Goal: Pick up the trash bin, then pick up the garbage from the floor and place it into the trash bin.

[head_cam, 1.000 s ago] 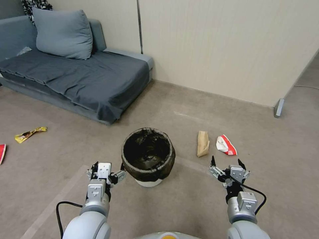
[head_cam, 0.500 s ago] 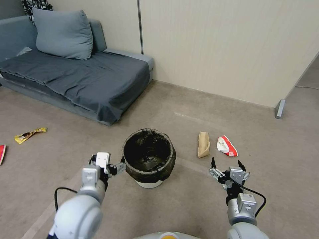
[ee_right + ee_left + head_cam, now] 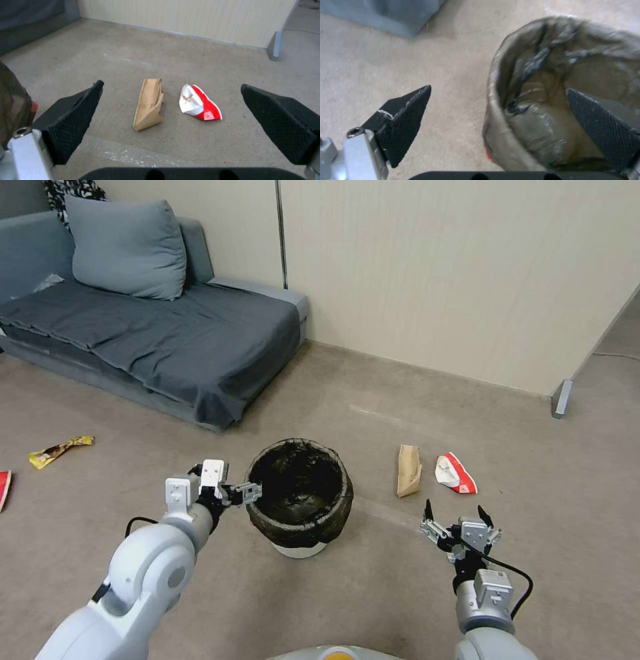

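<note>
Left wrist view: the open left claw (image 3: 496, 110) straddles the bin (image 3: 299, 493) rim, one finger inside the liner. Closing on loose bag alone could slip or tip the bin. The right claw (image 3: 455, 521) hangs open near the paper bag (image 3: 408, 469) and cup (image 3: 455, 472) on the floor.

Red packet (image 3: 3, 488) cut off at head view's left edge; trash bin (image 3: 533, 120) blurred, cropped in left wrist view.

Arms: silver-grey rounded metal shells.
Left gripper (image 3: 230, 492): white block, black textured wedge fingers (image 3: 403, 120).
Right gripper (image 3: 457, 519): black pointed fingers (image 3: 71, 117), silver screw.
Cables: black loops at both wrists.
</note>
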